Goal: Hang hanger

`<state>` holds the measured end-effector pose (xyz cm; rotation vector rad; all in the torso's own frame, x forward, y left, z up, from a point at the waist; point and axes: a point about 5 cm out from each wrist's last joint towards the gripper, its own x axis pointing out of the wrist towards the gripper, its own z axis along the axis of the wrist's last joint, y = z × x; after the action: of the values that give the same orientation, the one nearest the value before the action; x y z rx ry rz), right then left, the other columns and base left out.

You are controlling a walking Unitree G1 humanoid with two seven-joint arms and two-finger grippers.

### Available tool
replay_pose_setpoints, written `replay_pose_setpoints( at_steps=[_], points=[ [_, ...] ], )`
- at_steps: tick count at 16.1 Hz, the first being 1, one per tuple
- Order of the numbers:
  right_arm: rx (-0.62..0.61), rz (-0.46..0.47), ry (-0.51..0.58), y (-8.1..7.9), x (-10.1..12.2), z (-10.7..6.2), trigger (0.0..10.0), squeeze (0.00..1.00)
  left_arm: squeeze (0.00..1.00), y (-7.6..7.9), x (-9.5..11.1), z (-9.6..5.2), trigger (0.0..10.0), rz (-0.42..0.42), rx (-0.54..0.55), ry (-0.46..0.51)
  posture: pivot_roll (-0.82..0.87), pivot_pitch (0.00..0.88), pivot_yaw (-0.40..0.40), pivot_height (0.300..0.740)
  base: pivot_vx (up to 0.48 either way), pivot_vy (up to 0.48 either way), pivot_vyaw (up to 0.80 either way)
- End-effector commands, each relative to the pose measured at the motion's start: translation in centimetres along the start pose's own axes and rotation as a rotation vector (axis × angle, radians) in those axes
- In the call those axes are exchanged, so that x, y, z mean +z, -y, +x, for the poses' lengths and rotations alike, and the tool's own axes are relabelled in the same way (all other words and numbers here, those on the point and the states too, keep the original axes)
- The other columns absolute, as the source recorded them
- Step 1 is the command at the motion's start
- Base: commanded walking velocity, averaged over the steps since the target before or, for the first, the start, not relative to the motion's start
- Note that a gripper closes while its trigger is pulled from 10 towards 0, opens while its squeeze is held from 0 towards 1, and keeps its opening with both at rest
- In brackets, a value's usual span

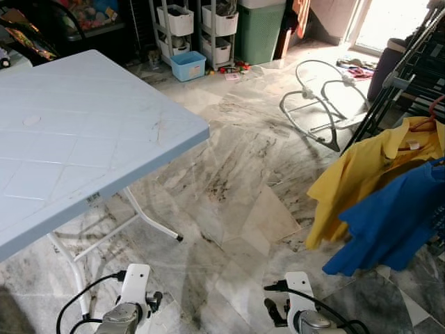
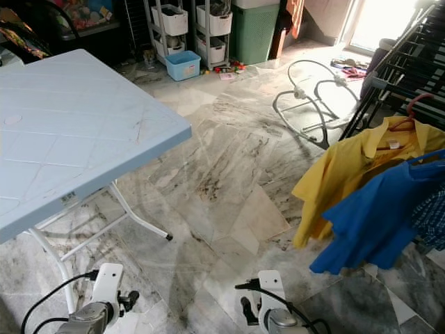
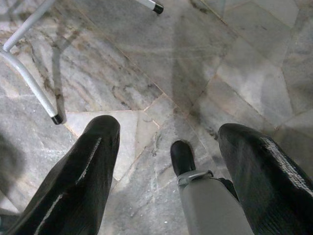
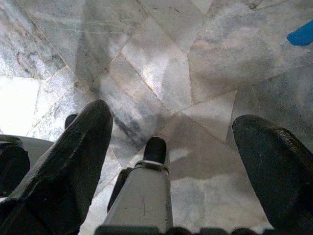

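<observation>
Both the left gripper (image 3: pixel 166 147) and right gripper (image 4: pixel 171 142) hang released and empty; the yellow shirt (image 1: pixel 361 174) and blue shirt (image 1: pixel 396 216) hang on the drying rack (image 1: pixel 410 69) at two o'clock, so hanging looks done.

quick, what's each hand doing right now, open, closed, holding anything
Left hand: open, holding nothing, hanging above the marble floor.
Right hand: open, holding nothing, also hanging above the floor.
</observation>
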<state>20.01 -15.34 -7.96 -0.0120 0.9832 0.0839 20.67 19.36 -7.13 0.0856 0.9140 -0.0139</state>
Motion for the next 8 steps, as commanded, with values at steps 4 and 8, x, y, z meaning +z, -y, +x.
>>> replay_pose_setpoints(
  at_steps=[4,8],
  points=[
    [0.106,-0.113,0.167,-2.6,5.5,0.3,10.0,0.0,0.0,0.7,3.3,0.4,10.0,-0.104,0.013,0.1,0.0,0.0,-0.054,0.74,0.0,0.0,0.0],
    [0.107,-0.161,0.187,-3.1,5.5,0.3,10.0,0.0,0.0,0.7,3.4,0.4,10.0,-0.073,0.01,0.104,0.0,0.0,-0.052,0.74,0.0,0.0,0.0]
  ],
)
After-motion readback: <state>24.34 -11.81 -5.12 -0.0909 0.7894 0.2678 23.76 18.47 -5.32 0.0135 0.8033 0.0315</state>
